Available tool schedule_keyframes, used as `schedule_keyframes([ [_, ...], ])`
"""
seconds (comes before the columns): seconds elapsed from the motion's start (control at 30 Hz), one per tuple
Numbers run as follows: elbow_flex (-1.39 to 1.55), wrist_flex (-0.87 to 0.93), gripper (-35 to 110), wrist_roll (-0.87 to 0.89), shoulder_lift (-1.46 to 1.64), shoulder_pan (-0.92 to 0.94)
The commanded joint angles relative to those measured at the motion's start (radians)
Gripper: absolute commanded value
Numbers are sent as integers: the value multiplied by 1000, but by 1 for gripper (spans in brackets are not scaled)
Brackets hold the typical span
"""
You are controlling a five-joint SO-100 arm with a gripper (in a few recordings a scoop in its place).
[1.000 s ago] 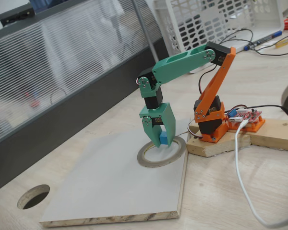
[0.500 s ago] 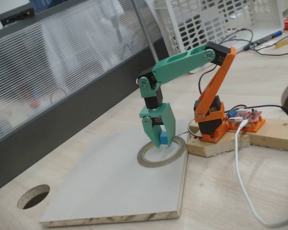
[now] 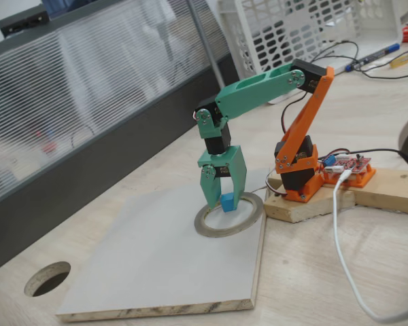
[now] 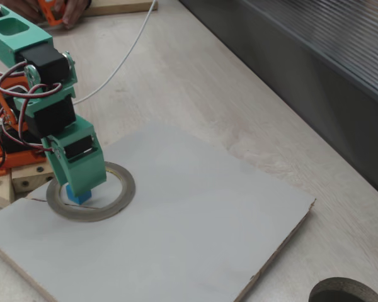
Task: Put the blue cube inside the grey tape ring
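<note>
Fixed views: my gripper (image 3: 221, 199) open, holding nothing. Blue cube (image 3: 227, 202) sits between my spread fingers (image 3: 209, 192), inside grey tape ring (image 3: 248, 221) on board (image 3: 149, 265), near ring's far edge.

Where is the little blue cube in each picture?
A fixed view: the blue cube sits just right of centre, inside the grey tape ring, between the green gripper fingers.
A fixed view: the cube is at the left, under the gripper.
Shared landmark: the tape ring.
</note>
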Motion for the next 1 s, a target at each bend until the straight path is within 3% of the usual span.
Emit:
schedule_keyframes([
  [0.0,6,25,36,18,20,9],
  [0.7,-9,32,36,17,35,8],
  [0.97,-155,229,36,17,37,9],
])
